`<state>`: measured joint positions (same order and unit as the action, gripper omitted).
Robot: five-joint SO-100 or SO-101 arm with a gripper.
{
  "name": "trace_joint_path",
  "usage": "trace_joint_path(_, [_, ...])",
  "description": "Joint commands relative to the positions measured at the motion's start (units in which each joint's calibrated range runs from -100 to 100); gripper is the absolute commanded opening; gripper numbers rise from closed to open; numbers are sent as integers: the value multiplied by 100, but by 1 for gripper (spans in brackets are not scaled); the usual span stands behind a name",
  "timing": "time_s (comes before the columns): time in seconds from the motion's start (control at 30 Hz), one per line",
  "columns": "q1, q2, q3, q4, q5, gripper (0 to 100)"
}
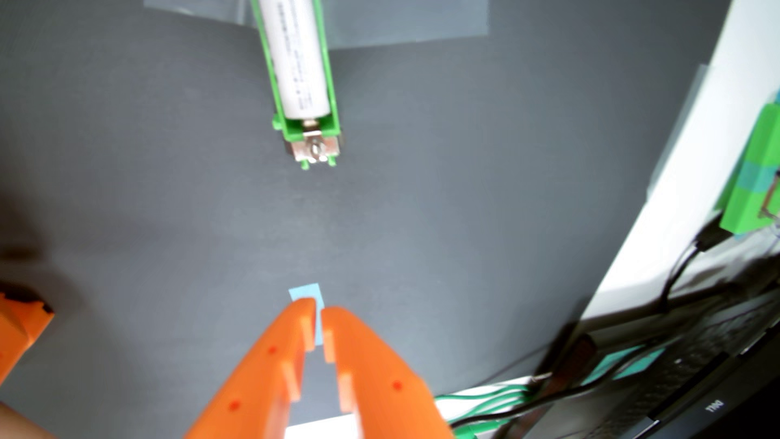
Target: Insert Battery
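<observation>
A white cylindrical battery (294, 59) lies inside a green holder (310, 135) at the top centre of the wrist view, on a dark grey mat (464, 190). A metal contact tab shows at the holder's near end. My orange gripper (318, 312) enters from the bottom edge, well below the holder and apart from it. Its fingertips nearly touch, with nothing between them. A small light blue tape patch (307, 293) lies on the mat just under the fingertips.
Clear tape (401, 25) lies on the mat at the top. At the right, past the mat, are a white surface (658, 202), a green block (755, 177), black and green cables (485, 405) and a dark device. An orange part (19, 321) sits at the left edge.
</observation>
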<state>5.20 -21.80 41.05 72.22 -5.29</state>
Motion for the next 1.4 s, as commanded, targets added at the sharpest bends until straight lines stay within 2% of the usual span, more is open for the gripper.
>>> trace_joint_path(0.0, [129, -167, 429, -406, 65, 2])
trace_joint_path(0.33, [117, -200, 1032, -736, 189, 2])
trace_joint_path(0.63, [117, -209, 1645, -1455, 194, 2])
trace_joint_path(1.37, [129, -209, 1789, -1464, 194, 2])
